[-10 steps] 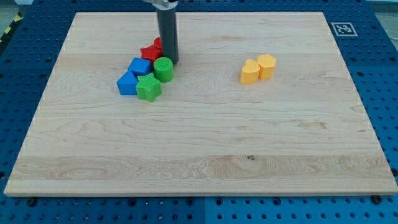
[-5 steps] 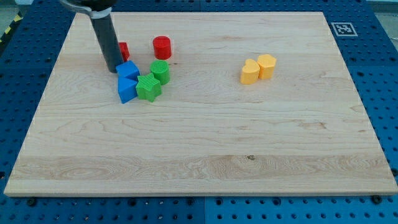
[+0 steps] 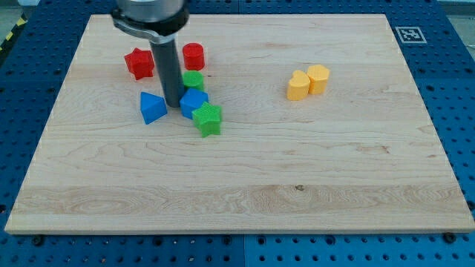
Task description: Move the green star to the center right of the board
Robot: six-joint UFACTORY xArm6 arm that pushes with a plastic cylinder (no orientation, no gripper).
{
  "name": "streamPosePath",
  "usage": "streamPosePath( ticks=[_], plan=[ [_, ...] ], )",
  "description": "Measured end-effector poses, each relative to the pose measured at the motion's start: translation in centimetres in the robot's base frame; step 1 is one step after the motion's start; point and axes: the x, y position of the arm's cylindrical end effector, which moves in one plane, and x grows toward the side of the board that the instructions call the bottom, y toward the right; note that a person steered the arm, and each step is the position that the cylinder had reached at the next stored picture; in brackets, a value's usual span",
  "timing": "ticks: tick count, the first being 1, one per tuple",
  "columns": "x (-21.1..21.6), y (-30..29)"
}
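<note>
The green star (image 3: 208,119) lies left of the board's middle, touching a blue block (image 3: 194,101) at its upper left. My tip (image 3: 173,104) rests on the board just left of that blue block, between it and a blue triangular block (image 3: 152,108). A green cylinder (image 3: 193,80) stands right behind the blue block, partly hidden by the rod.
A red star (image 3: 139,63) and a red cylinder (image 3: 193,55) sit near the view's top left. Two yellow blocks, a heart (image 3: 298,86) and a hexagon (image 3: 318,78), touch each other right of centre. The wooden board (image 3: 245,178) lies on a blue pegboard.
My tip swept left past the red blocks, then came back right through the cluster. The green star and one blue block slid right; the other blue block stayed left.
</note>
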Motion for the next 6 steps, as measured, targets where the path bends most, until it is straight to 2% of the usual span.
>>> streamPosePath(
  ticks=[2,4,6],
  plan=[
    [2.5,5.7],
    [5.8,3.7],
    [8.6,4.2]
  ],
)
